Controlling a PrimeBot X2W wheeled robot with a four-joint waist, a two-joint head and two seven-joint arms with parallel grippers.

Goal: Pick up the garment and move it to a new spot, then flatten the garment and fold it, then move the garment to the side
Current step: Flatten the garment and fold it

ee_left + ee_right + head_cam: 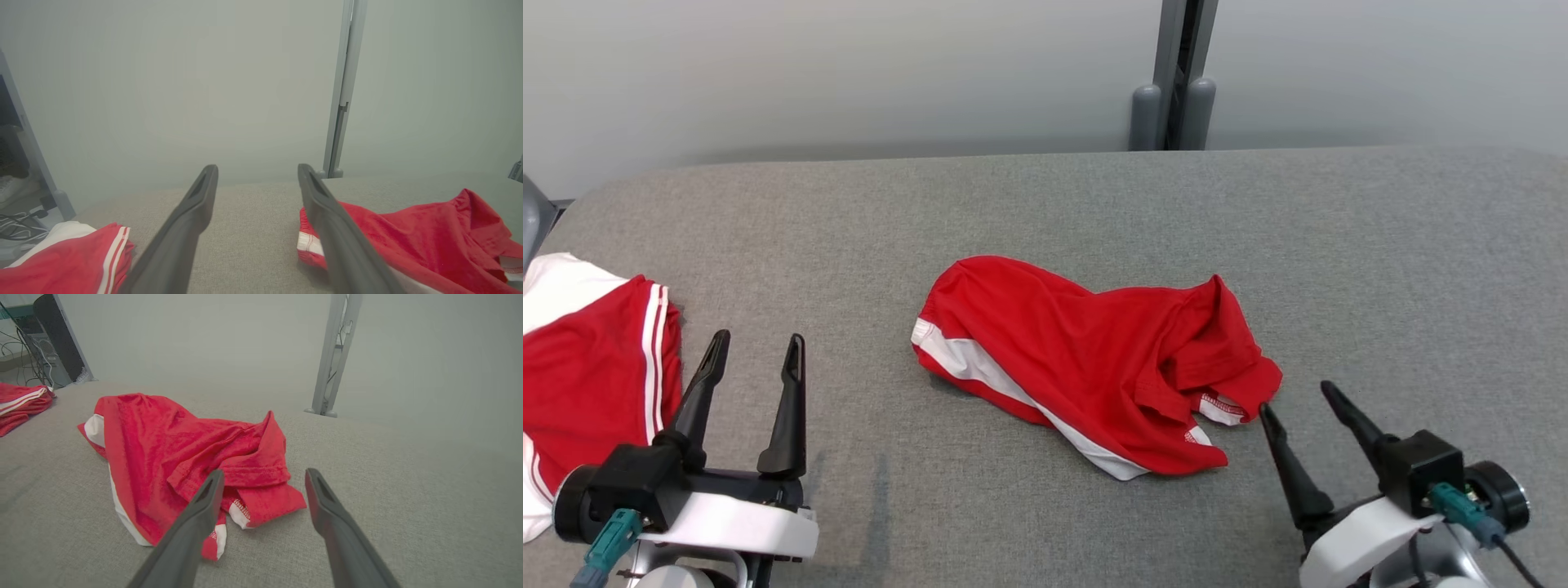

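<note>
Red garment (1094, 359) with a white side stripe lies crumpled near the middle of the grey fabric worktop (1045, 204). It is not flat and not folded, and the hem is bunched and flipped over at its right end. Left gripper (758, 339) sits at lower left, fingers spread wide with nothing between them. It is over bare worktop, well apart from the garment. A second red garment (588, 367) with white stripes lies at the worktop's left edge, just beside that gripper and cut off by the frame. Left wrist view: left gripper (257, 167) released, bare worktop between the fingers, garment (408, 232) off to one side. Right gripper (1296, 398) at lower right, fingers splayed and empty. The finger nearer the garment ends just beside its bunched right corner; cannot tell if it touches. Right wrist view: right gripper (265, 471) released, with the garment (171, 457) ahead and to the left. One finger overlaps the hem in that picture. Grey post (1176, 82) stands behind the far edge against a pale wall (849, 73).
</note>
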